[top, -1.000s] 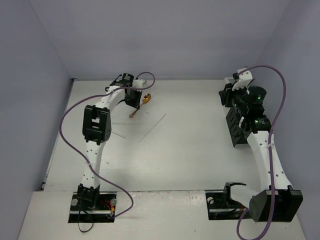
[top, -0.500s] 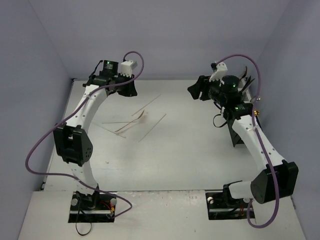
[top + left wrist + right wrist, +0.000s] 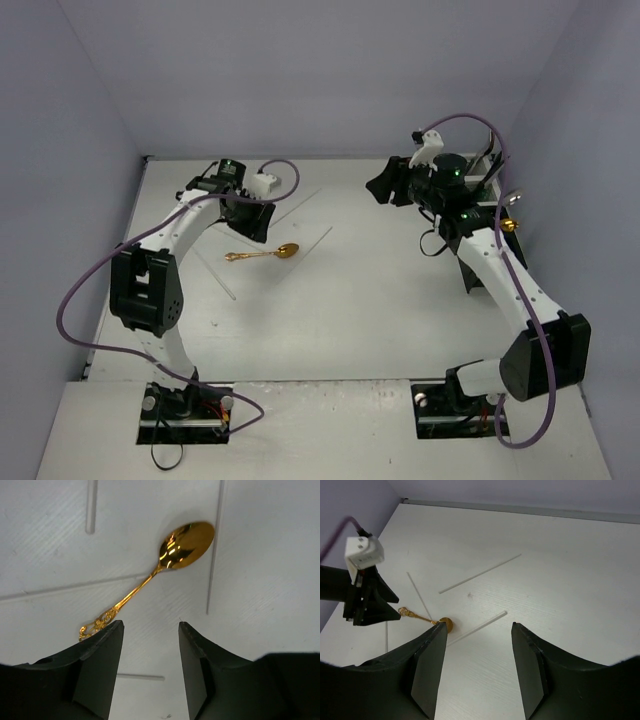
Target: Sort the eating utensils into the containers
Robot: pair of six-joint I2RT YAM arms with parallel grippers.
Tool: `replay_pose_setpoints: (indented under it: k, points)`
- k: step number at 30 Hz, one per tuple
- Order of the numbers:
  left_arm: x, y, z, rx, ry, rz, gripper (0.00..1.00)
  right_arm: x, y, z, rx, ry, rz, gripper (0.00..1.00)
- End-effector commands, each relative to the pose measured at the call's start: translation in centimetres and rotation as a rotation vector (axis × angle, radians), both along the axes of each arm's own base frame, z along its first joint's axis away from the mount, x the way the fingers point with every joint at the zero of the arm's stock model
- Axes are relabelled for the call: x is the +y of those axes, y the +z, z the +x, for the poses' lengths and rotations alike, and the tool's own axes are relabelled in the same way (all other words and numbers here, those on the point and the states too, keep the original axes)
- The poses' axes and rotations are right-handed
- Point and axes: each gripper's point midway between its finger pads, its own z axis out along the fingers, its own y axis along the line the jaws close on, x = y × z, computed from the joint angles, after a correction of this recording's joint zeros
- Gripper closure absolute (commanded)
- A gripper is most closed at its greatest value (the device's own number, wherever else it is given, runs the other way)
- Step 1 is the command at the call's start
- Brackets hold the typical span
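Left gripper: jaws apart, nothing between them, hanging over the table. The gold spoon lies flat just ahead of the tips. In the wrist view its bowl is at the upper right, and the ornate handle end sits right at the edge of one jaw. I can't tell whether they touch.

Chopsticks are scattered round the spoon. One runs just beside the bowl, one crosses near the handle, and further ones lie beyond and below. All are flat on the table and apart from each other. They're thin and pale, so they're hard to pick out against the white top.

From above, the left gripper is left of the middle of the table with the spoon just on the near side of it. A purple cable loops wide off that arm, outside the work area.

Right gripper: also open and empty. It is held up over the far right and looks across at the left gripper, the spoon and the chopsticks. It is well apart from all of them.

The black holder is on the right edge, mostly hidden under the right forearm. A silver head and a gold one stick out past the arm there, but I can't see which compartment they're in.
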Motion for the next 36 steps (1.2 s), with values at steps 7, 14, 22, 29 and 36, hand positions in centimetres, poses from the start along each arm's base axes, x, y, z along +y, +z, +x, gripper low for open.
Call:
replay_pose_setpoints:
  k: [7,14,22,29,36]
  points:
    - [2.3,-3.8,-2.2,0.03,-0.381,0.184,0.55,-1.1,3.9,-2.4,-0.179,0.006,-0.04,0.48]
    - [1.8,-5.7,-1.4,0.055,-0.436,0.178,0.55,-1.5,4.1,-2.5,-0.187,0.0,-0.059,0.49]
    - [2.0,-6.9,0.5,0.051,-0.453,0.212,0.55,-1.6,4.3,-2.4,-0.187,-0.004,-0.069,0.49]
    - [1.8,-7.8,1.0,0.061,-0.469,0.21,0.57,-1.8,4.0,-2.4,-0.181,-0.006,-0.082,0.5]
    - [1.7,-8.7,-0.6,0.104,-0.477,0.188,0.63,-2.2,4.1,-2.3,-0.185,-0.012,-0.093,0.5]
